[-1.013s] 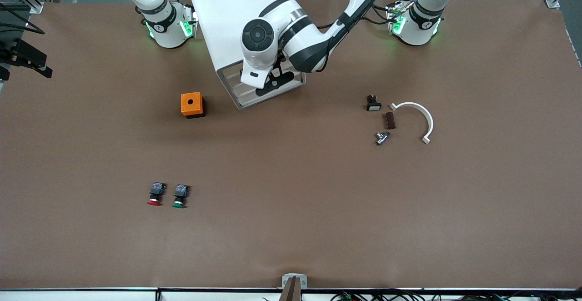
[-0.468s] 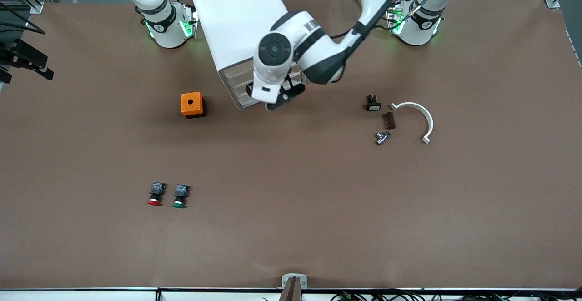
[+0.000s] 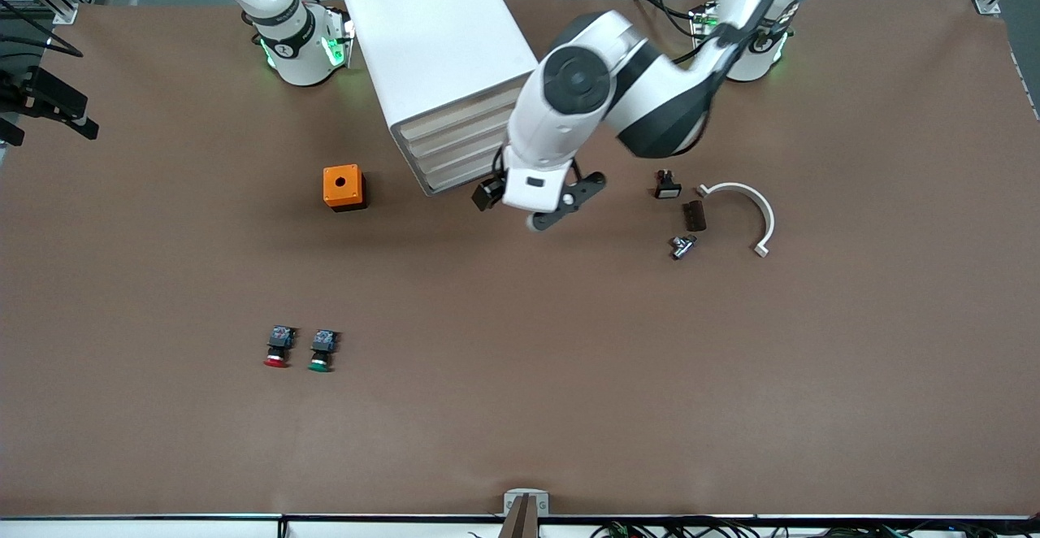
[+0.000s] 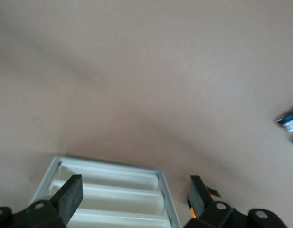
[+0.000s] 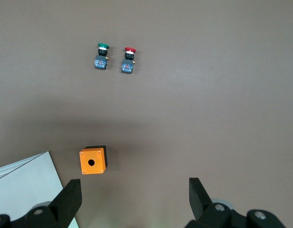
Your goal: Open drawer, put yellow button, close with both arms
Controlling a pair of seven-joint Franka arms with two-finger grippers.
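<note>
Nearest the front camera, red-capped (image 3: 276, 349) and green-capped push-buttons (image 3: 322, 350) are noted on the brown table (image 3: 520, 408). Left end effector (image 3: 540, 203) is open over the table before the white four-drawer cabinet (image 3: 443, 67); top drawer (image 3: 455, 118) appears shut. Right end effector (image 5: 132, 202) hangs open, waiting. No yellow button is visible; risk judged: wrong button taken.

Even overhead light, blurred left wrist view

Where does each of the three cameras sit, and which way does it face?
Front view: high across the table, facing both arms' bases; shows cabinet and left gripper.
Left wrist view: looks down past the open left gripper at the cabinet's drawers.
Right wrist view: high, over table's edge; open right gripper shows.
Shared: front and right wrist views show the orange box.
</note>
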